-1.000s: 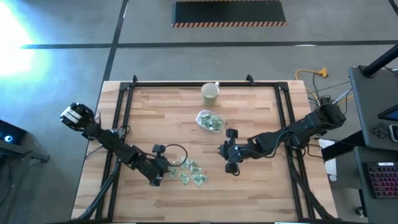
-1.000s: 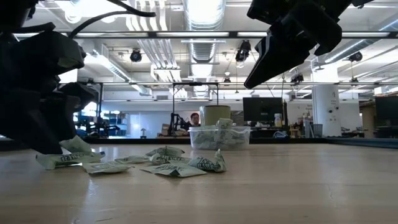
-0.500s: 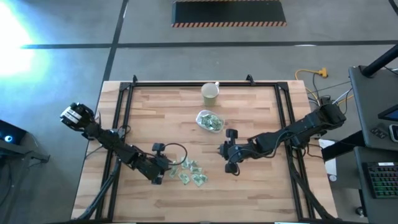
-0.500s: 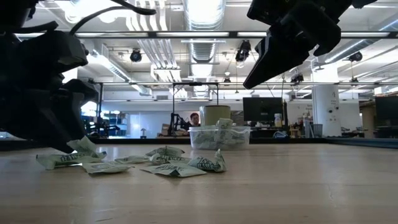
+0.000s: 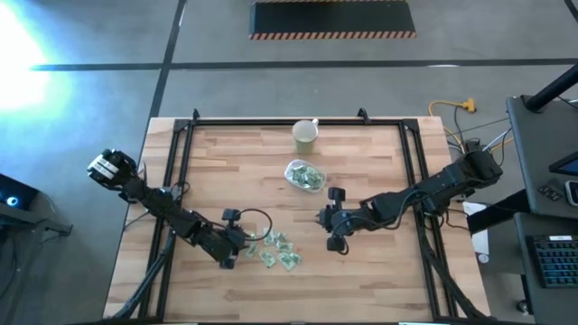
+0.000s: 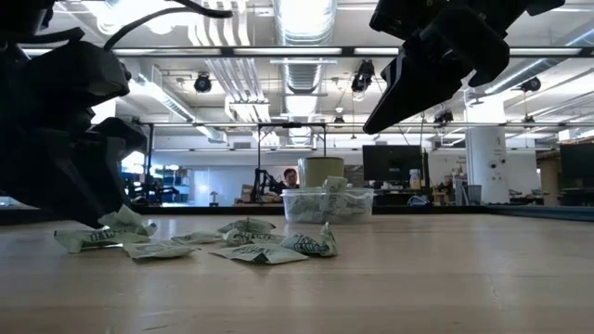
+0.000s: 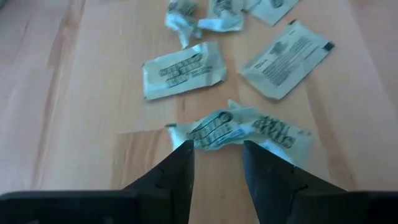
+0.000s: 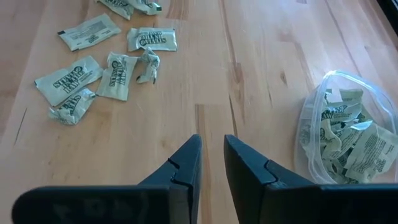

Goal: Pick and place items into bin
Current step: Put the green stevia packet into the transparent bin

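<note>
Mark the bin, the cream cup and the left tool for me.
bin (image 5: pixel 305 176), high view, on its packet-filled middle.
cream cup (image 5: pixel 305 135), high view, on its rim.
left tool (image 7: pixel 216 148), left wrist view, midway between fingertips.

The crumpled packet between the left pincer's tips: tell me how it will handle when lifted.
The crumpled packet is creased and thin, so it is probably floppy and light. It lies partly between the left pincer tips, so a grip would likely catch one edge and let the rest dangle.

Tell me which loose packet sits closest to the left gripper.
The crumpled packet right at the left gripper's fingertips; the flat packets lie farther off.
</note>
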`<move>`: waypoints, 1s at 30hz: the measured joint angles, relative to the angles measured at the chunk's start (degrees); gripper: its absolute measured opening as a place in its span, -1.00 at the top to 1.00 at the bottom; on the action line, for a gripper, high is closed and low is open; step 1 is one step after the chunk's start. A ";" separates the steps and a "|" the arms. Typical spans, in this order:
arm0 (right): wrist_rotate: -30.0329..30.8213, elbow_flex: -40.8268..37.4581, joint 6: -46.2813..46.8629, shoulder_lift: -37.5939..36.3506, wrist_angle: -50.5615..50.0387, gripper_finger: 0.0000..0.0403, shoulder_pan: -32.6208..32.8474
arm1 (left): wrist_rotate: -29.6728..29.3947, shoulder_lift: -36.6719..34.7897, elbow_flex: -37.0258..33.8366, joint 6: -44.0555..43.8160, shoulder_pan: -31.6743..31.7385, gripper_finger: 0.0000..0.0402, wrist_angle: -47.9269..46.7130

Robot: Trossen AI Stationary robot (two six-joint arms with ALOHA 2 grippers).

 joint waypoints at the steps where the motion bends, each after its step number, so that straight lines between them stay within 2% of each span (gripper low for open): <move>1: 0.00 -0.02 0.00 0.00 0.12 0.71 0.00 | 0.57 0.00 0.00 0.25 0.00 0.41 0.63; 12: -0.02 -0.49 0.00 0.00 0.29 0.71 0.02 | 3.34 -0.01 0.11 0.05 -0.02 0.41 1.65; 24: -0.02 -0.65 0.00 0.00 0.34 0.72 0.02 | 3.48 0.04 0.23 1.44 0.00 0.41 5.58; 30: -0.02 -0.65 0.00 0.00 0.84 0.72 0.02 | 3.35 3.02 0.68 3.72 0.00 0.41 8.09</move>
